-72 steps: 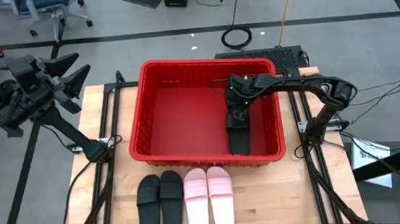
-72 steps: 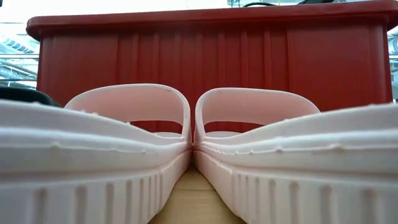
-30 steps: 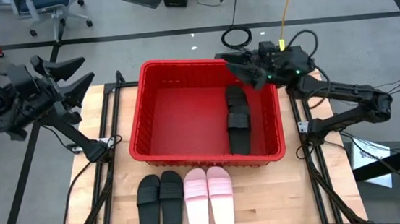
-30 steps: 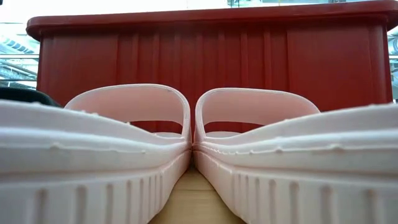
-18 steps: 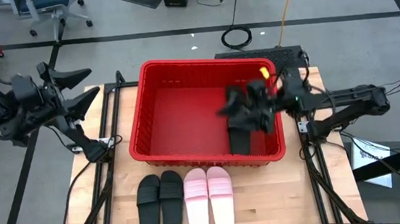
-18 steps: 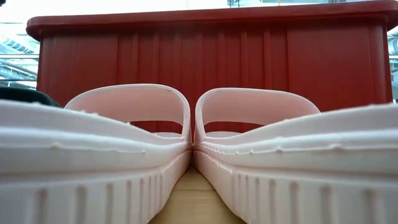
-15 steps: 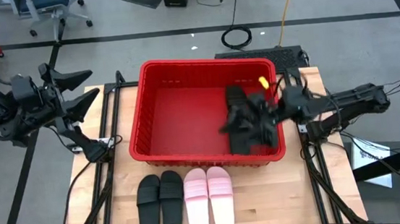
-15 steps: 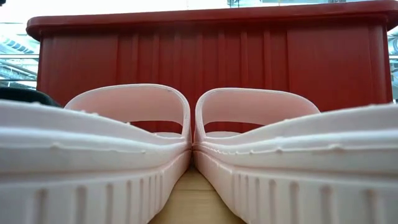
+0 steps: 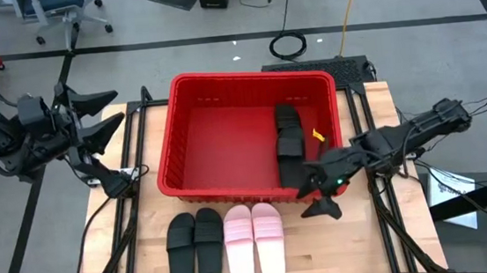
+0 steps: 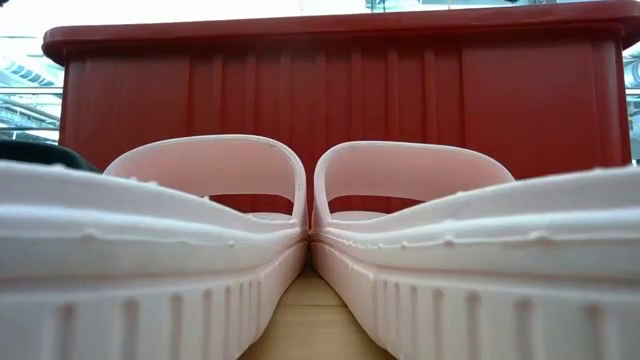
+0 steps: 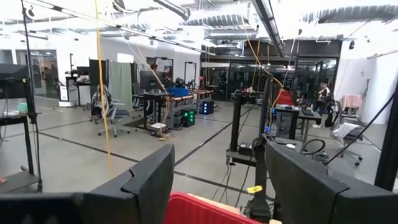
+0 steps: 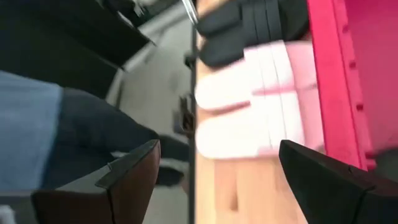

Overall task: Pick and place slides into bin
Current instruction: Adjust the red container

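Slides-wise: right gripper [image 9: 322,196] has its fingers [image 9: 331,208] spread with nothing in them, and it's swung out of the bin [image 9: 247,80] to hang over the counter [image 9: 359,241] by the front right corner. So the two black slides [image 9: 290,146] are dropped inside, along the right wall. Next up is probably the pink pair [image 9: 254,242], with the black pair [image 9: 195,245] just beside it. Left gripper [image 9: 100,114] waits off the left edge, fingers apart too.

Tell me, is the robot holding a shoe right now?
No. The right gripper hangs open and empty over the wooden table, just in front of the bright red plastic bin. The left gripper is open and empty too, off beside the table.
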